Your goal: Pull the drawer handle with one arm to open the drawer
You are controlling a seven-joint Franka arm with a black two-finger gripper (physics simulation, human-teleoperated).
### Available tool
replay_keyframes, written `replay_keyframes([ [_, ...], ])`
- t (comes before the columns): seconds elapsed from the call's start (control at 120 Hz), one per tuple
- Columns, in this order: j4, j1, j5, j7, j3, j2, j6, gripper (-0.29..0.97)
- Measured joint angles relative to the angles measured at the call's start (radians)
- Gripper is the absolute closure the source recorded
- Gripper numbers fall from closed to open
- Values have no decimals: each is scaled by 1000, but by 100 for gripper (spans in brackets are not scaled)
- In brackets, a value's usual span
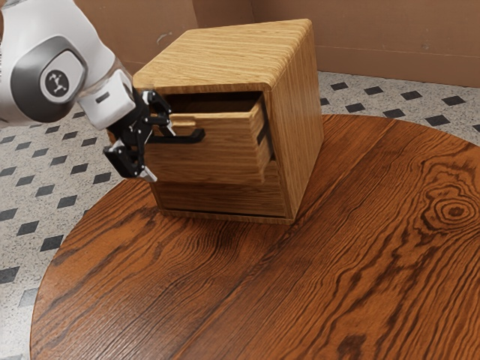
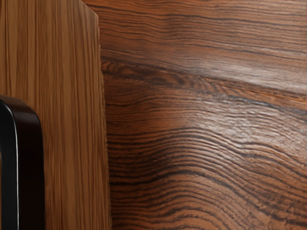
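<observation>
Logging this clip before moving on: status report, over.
Gripper open, straddling black drawer handle. Drawer partly out of wooden cabinet. Nothing seen blocking its path over the round wooden table.

Round dark-wood surface [image 1: 315, 285], chunky grain with a big knot, and a light oak drawer cabinet [image 1: 240, 60] sitting near its far edge.
</observation>
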Motion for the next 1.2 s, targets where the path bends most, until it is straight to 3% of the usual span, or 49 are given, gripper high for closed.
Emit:
replay_keyframes([
  [0.325, -59, -3, -12, 2, 14, -68, 14, 4],
  [0.933, -237, -11, -62, 3, 31, -244, 40, 1],
  [1.2, -237, -12, -77, 3, 33, -265, 43, 0],
])
